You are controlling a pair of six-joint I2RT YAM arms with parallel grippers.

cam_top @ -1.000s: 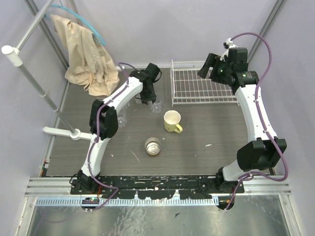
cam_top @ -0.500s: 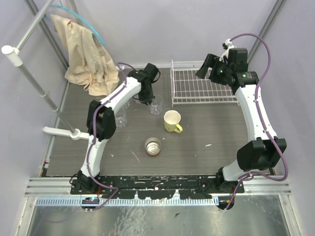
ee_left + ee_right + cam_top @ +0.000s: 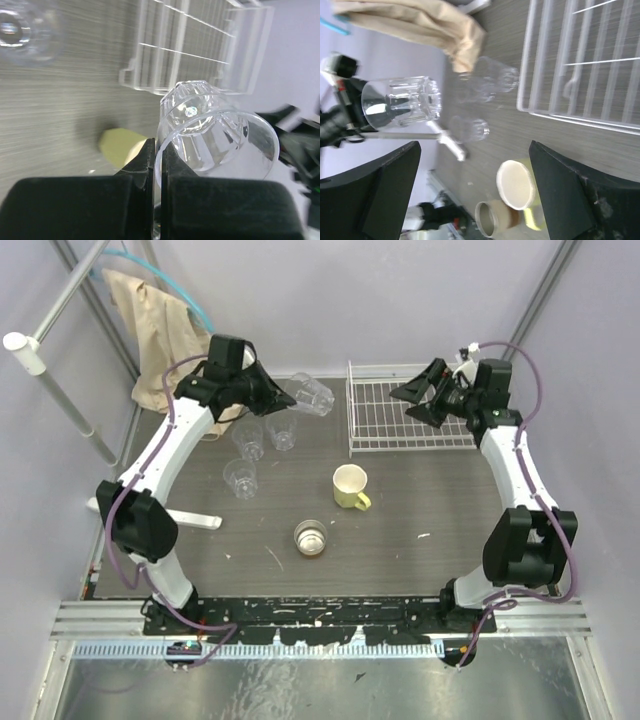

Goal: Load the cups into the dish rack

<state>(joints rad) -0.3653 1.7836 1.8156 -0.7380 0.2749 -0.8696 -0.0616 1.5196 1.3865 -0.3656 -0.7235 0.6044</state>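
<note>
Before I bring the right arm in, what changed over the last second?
The left gripper shut on a clear tumbler's rim and lifted it off the table, tipped sideways, beside the dish rack. The right gripper opened wider and turned toward it. The other three tumblers, yellow mug, metallic cup and rack have not moved.

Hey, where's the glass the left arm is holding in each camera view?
Top external: held tumbler upper centre, left of the dish rack.
Left wrist: centre right, dish rack above it.
Right wrist: left side; dish rack upper right.
Shared landmark: the dish rack.
</note>
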